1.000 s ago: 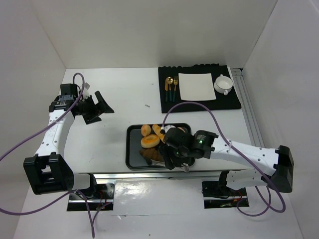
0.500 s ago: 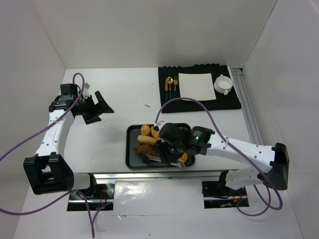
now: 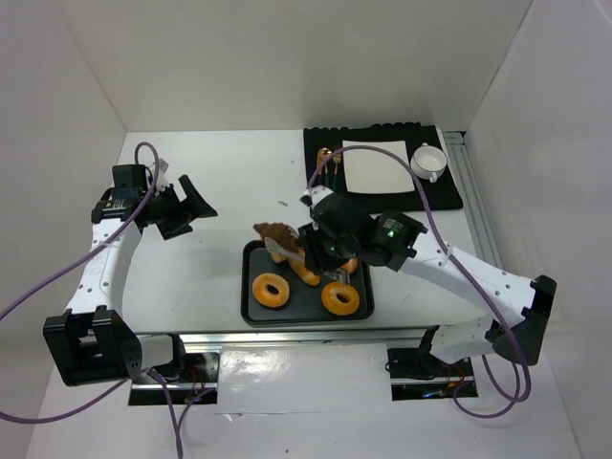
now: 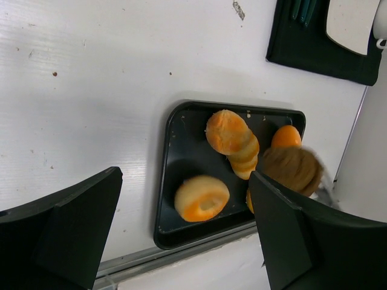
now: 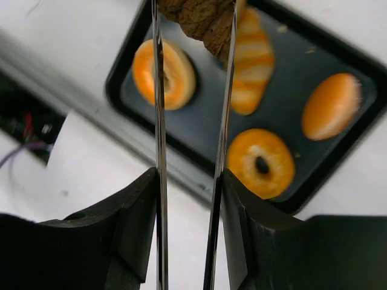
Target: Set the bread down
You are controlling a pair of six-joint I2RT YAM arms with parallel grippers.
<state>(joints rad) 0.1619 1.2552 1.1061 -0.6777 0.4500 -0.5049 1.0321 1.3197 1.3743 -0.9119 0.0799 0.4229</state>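
Note:
My right gripper (image 3: 323, 251) (image 5: 189, 181) is shut on metal tongs (image 5: 158, 109). The tongs pinch a dark brown bread (image 3: 275, 236) (image 5: 199, 18) and hold it in the air above the far left corner of the black tray (image 3: 251, 308) (image 5: 205, 121). In the tray lie two ring donuts (image 3: 271, 290) (image 3: 341, 298), a striped roll (image 3: 307, 269) (image 5: 253, 66) and a round bun (image 5: 331, 106). My left gripper (image 3: 187, 205) (image 4: 184, 176) is open and empty, raised over the table left of the tray. The held bread also shows in the left wrist view (image 4: 291, 170).
A black mat (image 3: 449, 196) at the far right carries a white square plate (image 3: 377, 165), a white cup (image 3: 428, 161) and cutlery (image 3: 328, 163). The tray sits by the table's near edge. White walls enclose the table.
My right gripper has lifted the brown bread out of the tray with the tongs and carried it up and toward the far left. The left arm has barely moved.

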